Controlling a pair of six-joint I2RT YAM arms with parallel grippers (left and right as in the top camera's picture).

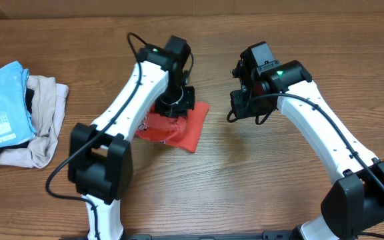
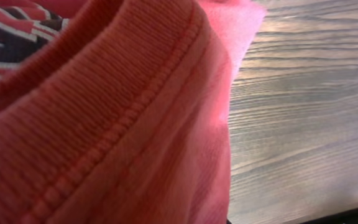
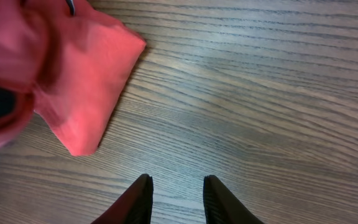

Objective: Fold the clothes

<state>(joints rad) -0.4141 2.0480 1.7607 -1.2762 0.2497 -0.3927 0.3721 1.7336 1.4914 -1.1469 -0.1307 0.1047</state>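
Left gripper [image 1: 174, 101] is raised above a coral-red T-shirt [image 1: 187, 130] near the middle of the wooden table [image 1: 279, 187], its jaws closed tight with a pinch of the shirt's fabric between them. Seen from above, the shirt is a small bunched heap, partly hidden under this gripper, with one flatter corner sticking out toward the right arm's side. The left wrist camera is so close that red cloth [image 2: 104, 124] fills most of its picture: the ribbed collar [image 2: 86, 106] with its line of stitching runs diagonally across, a scrap of white-and-dark lettering [image 2: 11, 31] shows in the top left corner, and bare wood grain lies to the right.

Right gripper [image 1: 242, 100] hangs over bare table, near the shirt but apart from it. From its wrist camera the two dark fingers [image 3: 140, 196] stand partly apart, with a clear gap around the gripper's middle [image 3: 177, 180] and only wood behind it; they hold nothing. The red shirt [image 3: 86, 81] sits in that picture's upper left, its folded corner lying flat on the table.

Well apart from both grippers, at the table's far left edge, a light blue tee [image 1: 2, 100] with print on it lies on top of a crumpled beige garment [image 1: 45, 127].
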